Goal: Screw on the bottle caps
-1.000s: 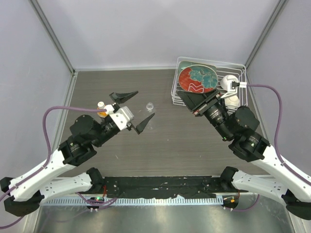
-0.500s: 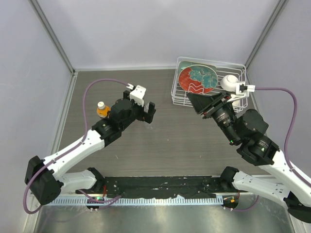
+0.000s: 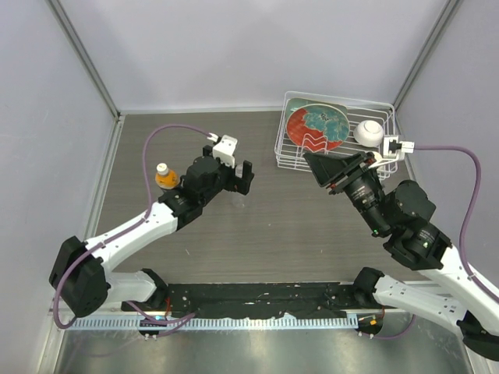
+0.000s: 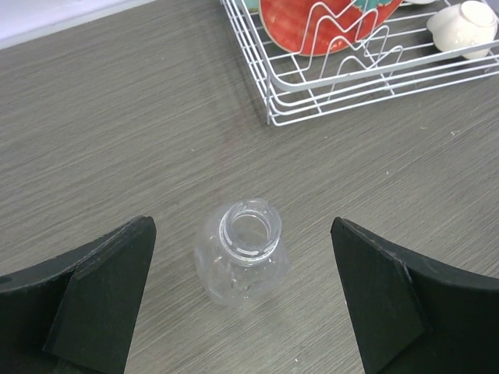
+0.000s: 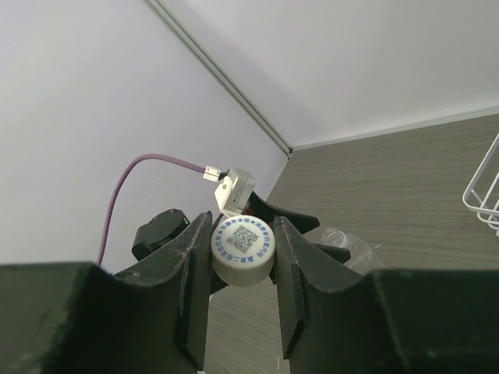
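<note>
The clear bottle stands upright on the table with its neck open. My left gripper reaches toward it from the side, open wide, one finger on each side and neither touching it. In the top view the left gripper hides most of that bottle. My right gripper is shut on a white bottle cap with blue print, held in the air by the rack. Beyond the cap the clear bottle shows. The orange bottle stands at the left with a pale cap on top.
A white wire rack at the back right holds a red-and-teal plate and a white bowl. The rack's near corner lies just beyond the clear bottle. Grey walls close the table on three sides.
My left arm has swung forward and turned downward, so its open jaws now stand beside the clear bottle's top. My right gripper has shifted slightly right and to the front, still holding the cap.
</note>
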Tool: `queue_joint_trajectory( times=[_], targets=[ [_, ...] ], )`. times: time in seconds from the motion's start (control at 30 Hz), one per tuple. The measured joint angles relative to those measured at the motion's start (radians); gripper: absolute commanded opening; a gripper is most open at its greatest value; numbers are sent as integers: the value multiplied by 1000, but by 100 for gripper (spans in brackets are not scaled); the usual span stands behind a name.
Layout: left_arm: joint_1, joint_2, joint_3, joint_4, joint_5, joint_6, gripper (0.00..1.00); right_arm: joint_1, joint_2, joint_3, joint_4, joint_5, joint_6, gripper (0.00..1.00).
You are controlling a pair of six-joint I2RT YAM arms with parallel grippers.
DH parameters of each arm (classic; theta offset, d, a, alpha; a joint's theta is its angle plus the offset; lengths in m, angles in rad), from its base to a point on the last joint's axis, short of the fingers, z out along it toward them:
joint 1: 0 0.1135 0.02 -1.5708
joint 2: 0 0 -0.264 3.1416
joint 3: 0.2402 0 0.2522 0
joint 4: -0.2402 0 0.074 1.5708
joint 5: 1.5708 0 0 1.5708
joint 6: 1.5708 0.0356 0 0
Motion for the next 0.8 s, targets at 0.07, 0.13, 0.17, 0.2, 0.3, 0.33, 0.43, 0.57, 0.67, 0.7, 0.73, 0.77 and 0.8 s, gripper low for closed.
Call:
queue_joint_trajectory(
  times=[0.07, 0.13, 0.17, 0.2, 0.3, 0.33, 0.43, 0.57, 0.67, 0.7, 0.73, 0.77, 0.8],
  targets=[
    [3, 8, -12, 8, 5, 0, 99, 0, -5, -5, 0, 0, 0, 5],
    [5, 19, -23, 16, 8, 0, 98, 0, -13, -8, 0, 0, 0, 5],
    [7, 26, -26, 19, 10, 1, 96, 0, -14, -9, -2, 0, -1, 5],
    [10, 35, -27, 19, 13, 1, 95, 0, -20, -10, -2, 0, -1, 4],
    [14, 59, -27, 22, 27, 5, 91, 0, -39, -11, -3, 0, -2, 4],
    [18, 67, -27, 25, 37, 7, 89, 0, -46, -13, -2, 0, -2, 3],
    [28, 96, -21, 29, 61, 20, 81, 0, -67, -22, -3, 0, -2, 2],
    [39, 140, 7, 16, 99, 34, 50, 0, -81, -35, -6, 0, -1, 2],
    [40, 153, 32, 2, 138, 51, 36, 0, -83, -37, -13, 0, -1, 2],
    [40, 156, 44, -8, 154, 62, 35, 0, -84, -37, -14, 0, -1, 2],
    [40, 158, 58, -24, 171, 70, 33, 0, -85, -37, -17, -1, -1, 2],
    [39, 161, 74, -47, 187, 82, 33, 0, -85, -37, -20, -1, -1, 2],
    [38, 165, 95, -77, 203, 92, 33, 0, -86, -37, -23, -1, -1, 2]
  ],
)
